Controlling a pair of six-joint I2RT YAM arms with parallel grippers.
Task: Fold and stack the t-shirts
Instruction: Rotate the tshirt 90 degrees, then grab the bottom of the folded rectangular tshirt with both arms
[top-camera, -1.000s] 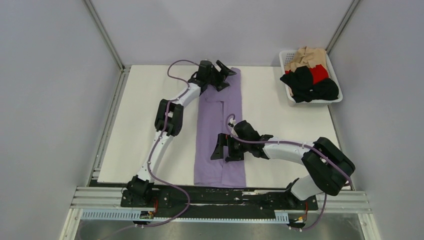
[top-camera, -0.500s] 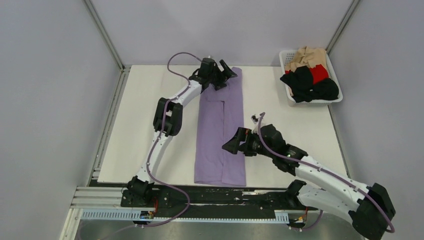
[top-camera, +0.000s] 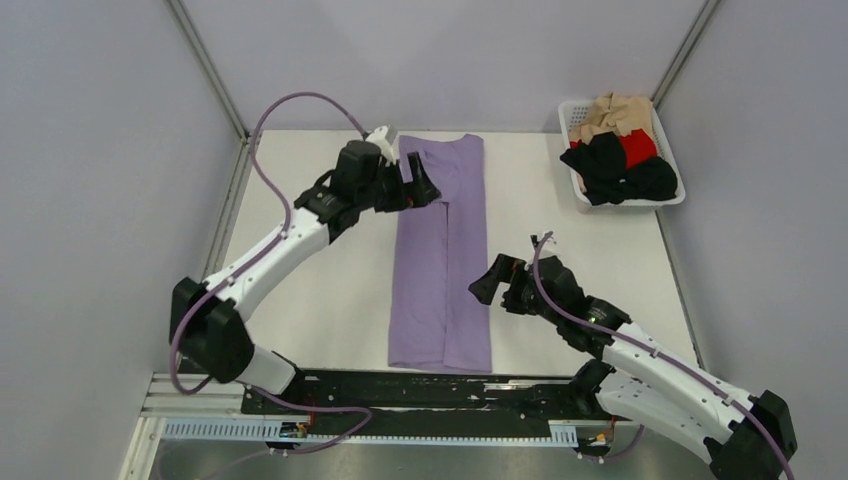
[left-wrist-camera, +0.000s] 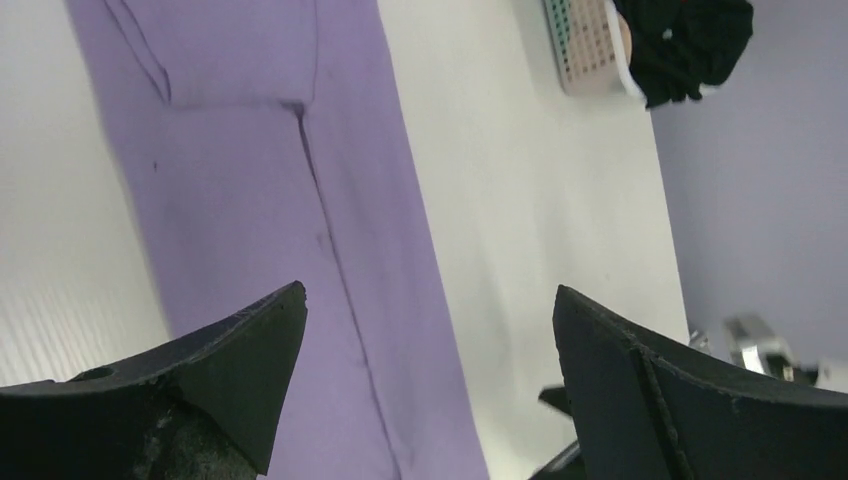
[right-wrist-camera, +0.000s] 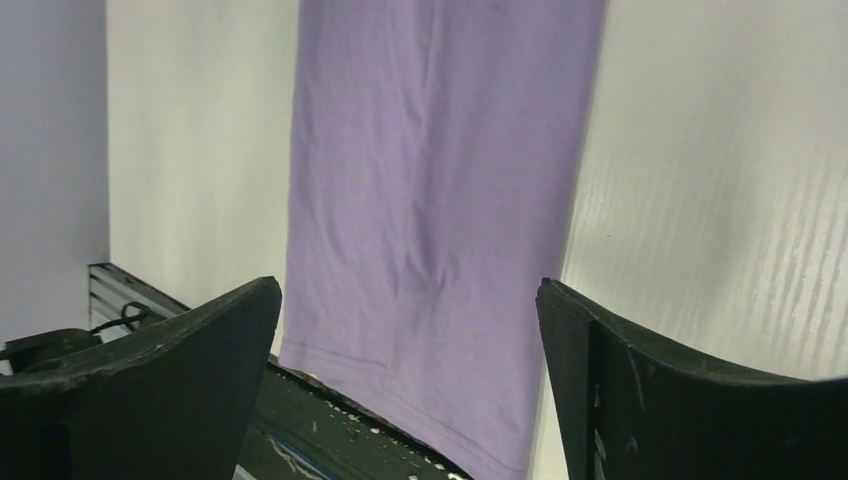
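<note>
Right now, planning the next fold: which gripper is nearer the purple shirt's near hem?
Right. The right gripper is beside the shirt's right edge, well short of the hem; the left gripper is over the shirt's far end, near its left edge.

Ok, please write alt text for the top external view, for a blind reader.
A lavender purple cloth t-shirt, folded into a long strip, lies on the white table. The open left hand hovers over its far end, the open right hand beside its right edge.
</note>
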